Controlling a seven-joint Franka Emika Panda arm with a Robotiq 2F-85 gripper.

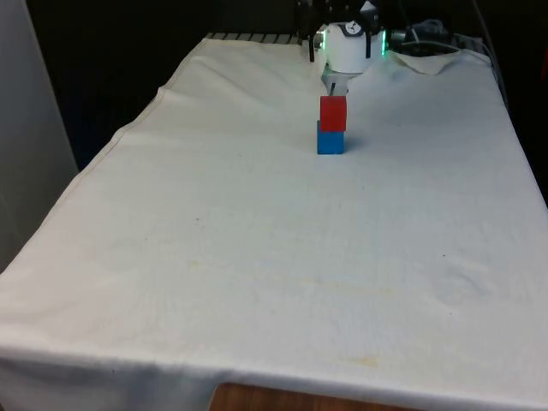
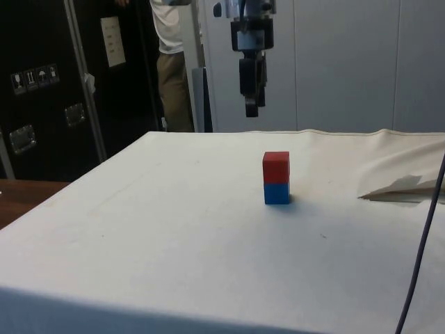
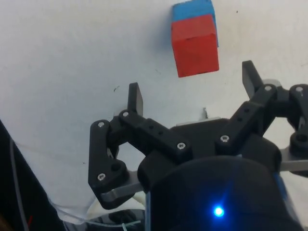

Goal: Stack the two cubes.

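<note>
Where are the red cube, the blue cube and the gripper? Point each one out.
red cube (image 2: 276,167): side view, its front face.
blue cube (image 2: 277,193): side view, its front face, under the red one.
gripper (image 3: 192,94): wrist view, midway between its open fingertips.

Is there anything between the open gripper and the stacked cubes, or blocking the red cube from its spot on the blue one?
Nothing visible. The red cube already sits on the blue cube, and the black gripper hangs open above the white cloth, with bare space between it and the stack.
</note>
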